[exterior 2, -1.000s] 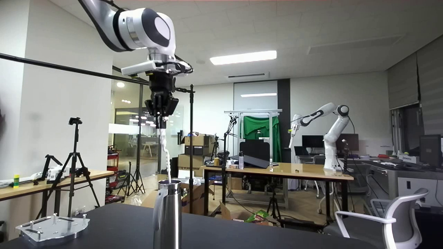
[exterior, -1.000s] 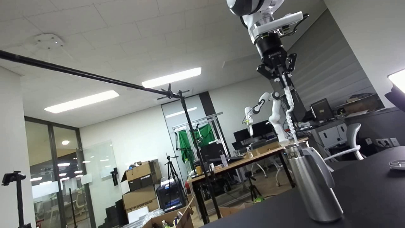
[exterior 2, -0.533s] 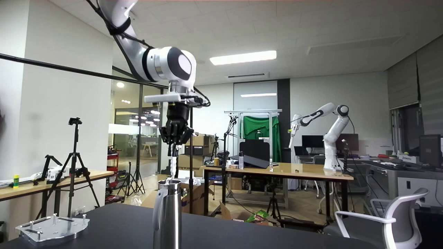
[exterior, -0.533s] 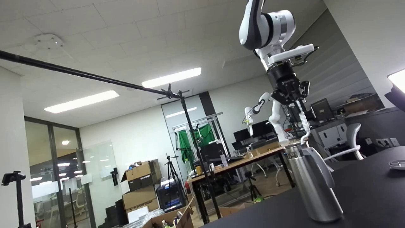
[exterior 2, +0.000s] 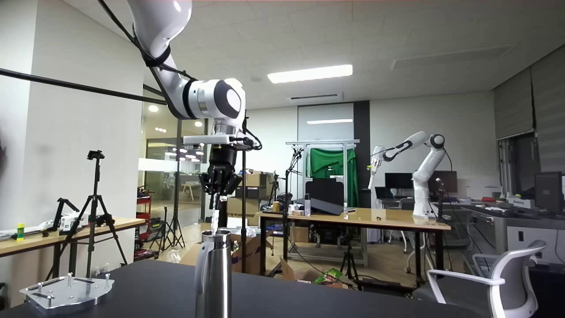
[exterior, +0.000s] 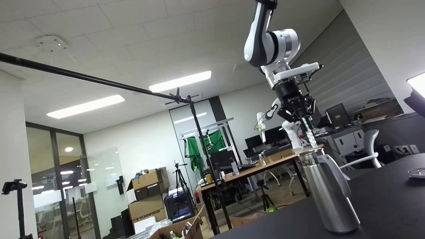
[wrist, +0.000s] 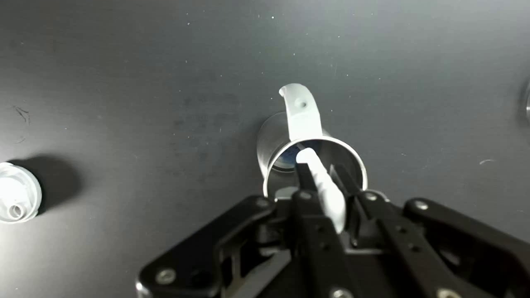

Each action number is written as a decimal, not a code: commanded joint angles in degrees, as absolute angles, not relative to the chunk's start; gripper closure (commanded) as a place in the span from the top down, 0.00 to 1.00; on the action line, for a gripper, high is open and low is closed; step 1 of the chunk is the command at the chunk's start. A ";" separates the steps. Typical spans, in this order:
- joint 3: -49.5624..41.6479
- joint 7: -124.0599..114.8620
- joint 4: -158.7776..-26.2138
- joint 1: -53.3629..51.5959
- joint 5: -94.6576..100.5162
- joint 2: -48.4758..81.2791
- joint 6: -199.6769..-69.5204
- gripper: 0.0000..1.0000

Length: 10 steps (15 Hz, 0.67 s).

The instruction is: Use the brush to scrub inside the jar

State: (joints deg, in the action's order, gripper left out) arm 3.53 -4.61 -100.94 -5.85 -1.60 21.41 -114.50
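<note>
The jar is a tall brushed-metal cylinder with a grey handle, upright on the table in both exterior views (exterior: 328, 196) (exterior 2: 218, 282). In the wrist view the jar (wrist: 269, 136) shows its open, pale round rim. The white brush (exterior: 310, 136) (exterior 2: 215, 221) runs from my gripper down into the jar's mouth; its lower end is hidden inside. My gripper (exterior: 302, 122) (exterior 2: 216, 202) is a short way above the rim, fingers pointing down. In the wrist view the brush (wrist: 327, 192) lies between the gripper fingers (wrist: 319, 167), slanting into the opening.
A black table (exterior 2: 145, 287) bears the jar. A silver plate with metal posts (exterior 2: 66, 293) sits at its left in an exterior view. A whitish round lid-like piece (wrist: 18, 192) lies left of the jar in the wrist view. A white chair (exterior 2: 514, 282) stands beyond the table.
My gripper has come down toward the jar, and the brush has gone deeper into it. In the last half second it also shifted slightly sideways. The jar has stayed in place.
</note>
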 commanded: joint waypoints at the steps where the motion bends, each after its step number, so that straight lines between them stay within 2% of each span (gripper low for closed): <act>1: 3.88 -5.85 -98.39 -7.13 -0.07 19.27 -109.15 0.04; 5: 3.74 -7.24 -97.03 -8.43 3.34 15.58 -105.62 0.04; 10: 3.46 -8.52 -99.85 -8.03 6.19 16.36 -112.13 0.04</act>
State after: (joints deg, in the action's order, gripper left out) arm 3.83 -6.25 -98.21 -8.24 4.64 15.22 -108.63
